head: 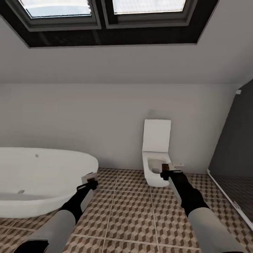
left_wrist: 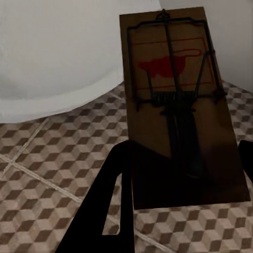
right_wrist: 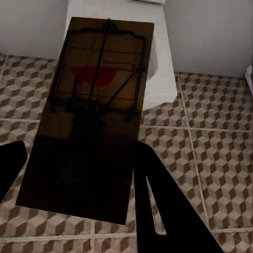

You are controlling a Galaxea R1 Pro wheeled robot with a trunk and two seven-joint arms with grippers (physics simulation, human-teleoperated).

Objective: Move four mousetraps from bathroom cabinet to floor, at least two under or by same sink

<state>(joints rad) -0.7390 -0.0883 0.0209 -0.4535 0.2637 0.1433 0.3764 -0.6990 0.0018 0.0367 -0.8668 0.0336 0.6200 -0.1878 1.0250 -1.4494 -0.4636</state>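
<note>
Transport step, judged; both arms carried a trap over the brown, beige and white cube-patterned tiled bathroom floor (head: pixel 133 214); no wide wall-hung sink or orange-brown cabinet in sight, so the robot looked mid-route. Left gripper (head: pixel 90 181) had its jaws closed on a flat brown wooden mousetrap with dark wire parts and a red mark (left_wrist: pixel 176 100), held above the tiles just beside the oval white bathtub (head: pixel 38 175). Right gripper (head: pixel 169 171) likewise clamped a second flat brown wooden mousetrap with a red mark (right_wrist: pixel 92 110), held in front of the boxy white toilet (head: pixel 154 165); both traps off the floor, not yet placed. Next move, judged: turn the base or head to find the sink, drive there, lower the arms and set the traps on the tiles under or right beside it; two more traps probably to fetch afterwards. Containers: the bathtub basin looked empty apart from a small drain; the toilet bowl looked empty, lid up; dark shower enclosure (head: pixel 235 151) to the right, contents unclear.
</note>
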